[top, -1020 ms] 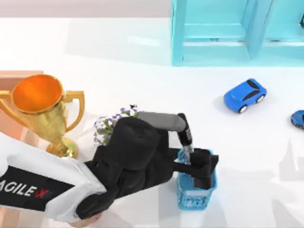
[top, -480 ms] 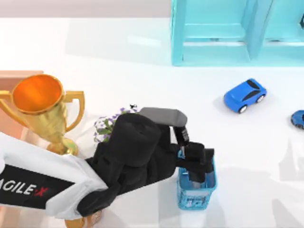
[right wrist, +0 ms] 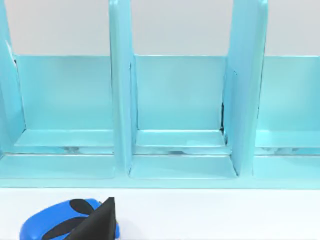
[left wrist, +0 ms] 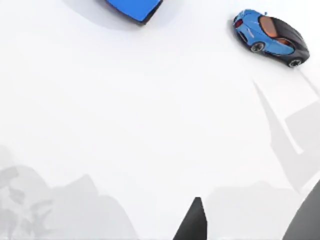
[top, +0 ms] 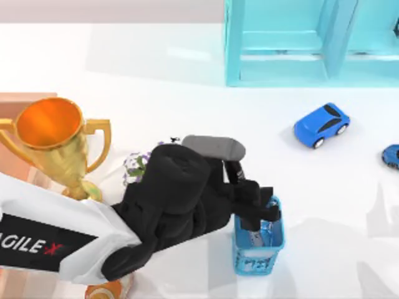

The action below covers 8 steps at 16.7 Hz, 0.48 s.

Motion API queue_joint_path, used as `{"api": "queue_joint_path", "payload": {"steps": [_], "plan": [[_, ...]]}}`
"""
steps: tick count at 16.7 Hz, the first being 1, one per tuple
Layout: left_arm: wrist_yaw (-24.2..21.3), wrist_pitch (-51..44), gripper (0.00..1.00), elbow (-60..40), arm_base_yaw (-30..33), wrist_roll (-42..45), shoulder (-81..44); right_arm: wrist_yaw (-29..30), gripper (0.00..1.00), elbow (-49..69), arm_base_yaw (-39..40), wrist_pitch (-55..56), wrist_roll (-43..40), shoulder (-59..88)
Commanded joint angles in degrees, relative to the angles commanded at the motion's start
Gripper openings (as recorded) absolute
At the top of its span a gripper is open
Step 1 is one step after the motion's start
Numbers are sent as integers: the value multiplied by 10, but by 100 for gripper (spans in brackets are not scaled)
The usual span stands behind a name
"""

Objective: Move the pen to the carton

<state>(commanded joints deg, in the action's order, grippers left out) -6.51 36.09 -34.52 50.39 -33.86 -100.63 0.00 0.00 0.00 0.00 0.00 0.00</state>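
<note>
The left gripper (top: pixel 259 215) hung over the open top of the small blue mesh cup (top: pixel 259 252) in the lower middle of the top view, its black fingers reaching down at the cup's rim. Whether those fingers stood apart or together could not be told, since the wrist body covered them from above. The pen (top: pixel 255 238) showed as a pale grey barrel inside the cup, just under the gripper; whether the fingers touched it could not be told.

Around the cup the white table (top: pixel 187 112) lay open toward the right and the upper middle of the frame. A blue toy car (top: pixel 322 125) sat well apart at the upper right, and a second blue car (top: pixel 391 156) was cut by the right edge. The cyan shelf unit (top: pixel 299 43) lined the top edge. To the left, a gold trophy (top: pixel 56 146) stood close against the arm, with a small flowering plant (top: pixel 138 167) between them. The carton (top: pixel 22 124) showed as an orange-brown wall at the left edge, behind the trophy.

The left arm entered from the lower left corner, its white link rising to the bulky black wrist, bent downward over the cup.

In the right wrist view, a dark fingertip (right wrist: pixel 97 222) of the right gripper stood before the shelf and the blue car.
</note>
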Motion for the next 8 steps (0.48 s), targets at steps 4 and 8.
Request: {"api": "queue_joint_path", "payload": {"steps": [4,8], "plan": [[-10,-15,0,-16,-7,15,30,0,100,0,0,0,0,0],[-72,-126,0,-35,-20,65,126,0,100,0,0,0,0,0]]}}
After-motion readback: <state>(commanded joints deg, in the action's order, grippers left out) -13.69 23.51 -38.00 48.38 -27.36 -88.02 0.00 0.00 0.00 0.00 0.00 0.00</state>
